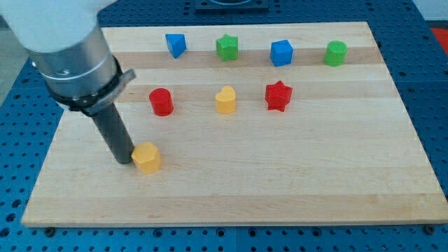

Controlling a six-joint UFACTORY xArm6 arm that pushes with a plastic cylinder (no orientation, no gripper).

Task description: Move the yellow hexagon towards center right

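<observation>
The yellow hexagon [147, 157] lies on the wooden board [280, 182] at the lower left. My tip [124, 162] stands right at the hexagon's left side, touching it or nearly so. The dark rod rises from there up and to the left into the grey and white arm body at the view's top left.
A red cylinder [162, 102], a yellow heart-like block [225, 100] and a red star [278, 96] stand in a middle row. A blue triangular block [176, 45], a green star [227, 47], a blue cube [281, 53] and a green cylinder [335, 53] line the top edge.
</observation>
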